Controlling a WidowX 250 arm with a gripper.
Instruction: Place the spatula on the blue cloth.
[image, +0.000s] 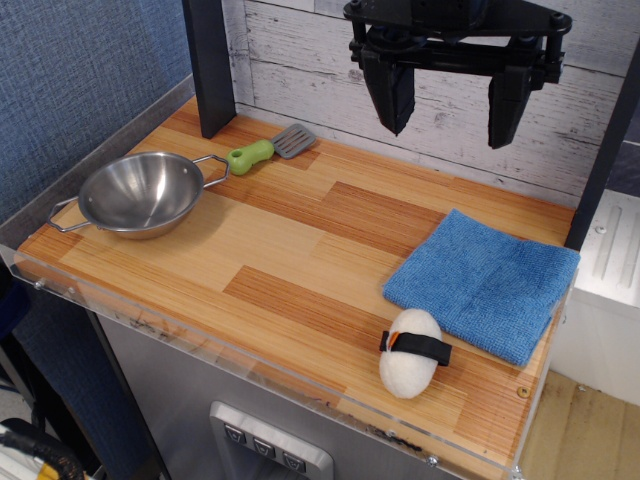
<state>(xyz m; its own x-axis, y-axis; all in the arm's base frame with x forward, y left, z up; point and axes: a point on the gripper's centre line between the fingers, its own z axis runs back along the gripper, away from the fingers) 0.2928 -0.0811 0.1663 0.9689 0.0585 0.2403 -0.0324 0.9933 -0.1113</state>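
Wooden counter (300, 250) holds the spatula (268, 149) far-left beside the bowl (140, 193), well apart from the cloth (485, 282); gripper (452, 100) hangs released above, and descending would stay clear of that bowl's handle.

The spatula (268, 148) lies flat in the upper left-centre of the frame, lime-green handle pointing lower left, grey slotted blade upper right. The blue cloth (485, 281) sits folded at right, seemingly flat, well apart from it.

Steel two-handled bowl (141, 192), upright, at the left end of the wooden worktop (300, 260). White plush sushi piece with black band (411, 351), near the front right edge.
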